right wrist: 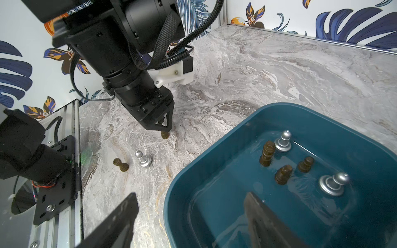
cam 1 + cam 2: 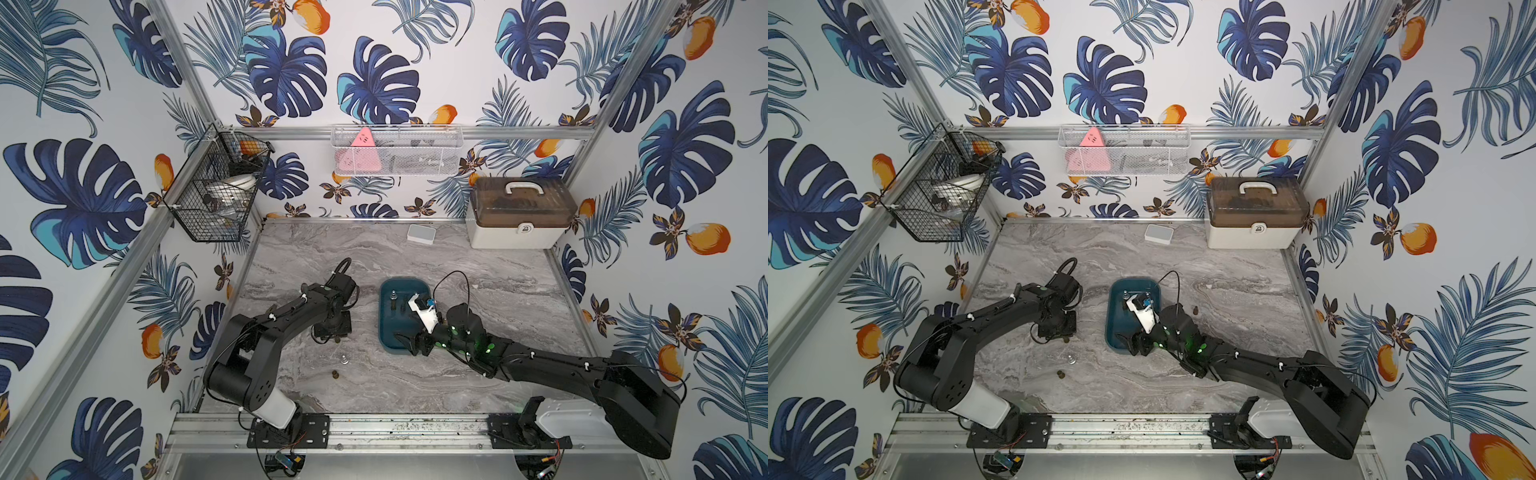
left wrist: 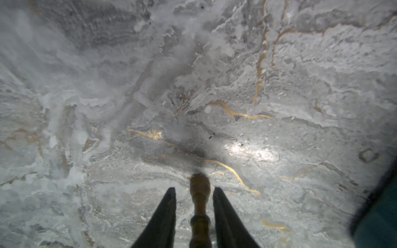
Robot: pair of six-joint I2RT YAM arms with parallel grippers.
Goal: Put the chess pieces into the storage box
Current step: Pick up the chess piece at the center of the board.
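left gripper (image 1: 164, 128): you had it pointing straight down at the table (image 1: 247, 70), left of the tray; its fingers (image 3: 167, 212) stood apart, one on each side of the brown piece, with a strip of table showing in each gap; clamped on nothing.
brown piece (image 3: 200, 186): it stood upright on its round base; its long axis ran up between the fingers, in line with them; it sat closer to one finger than to the other.
tray (image 1: 322, 122): it lay just to the right of that piece, mid-table; three brown pieces and two silver ones were inside, both of the silver ones upright.
right gripper (image 1: 191, 195): you had it low at the tray's near end; fingers wide apart and empty; one over the tray's floor, the other outside the rim.
nearer arm: the left, plainly; it was already astride the piece.
coming move: as I judged it, a squeeze across the narrow stem, a straight lift, then a short carry right over the rim; the closer finger would likely touch first and could tip the piece.
loose pieces: a silver pawn (image 1: 143, 160) upright and an upright brown one (image 1: 120, 165) stood nearer than the left gripper; another dark piece (image 2: 1195, 309) stood right of the tray.
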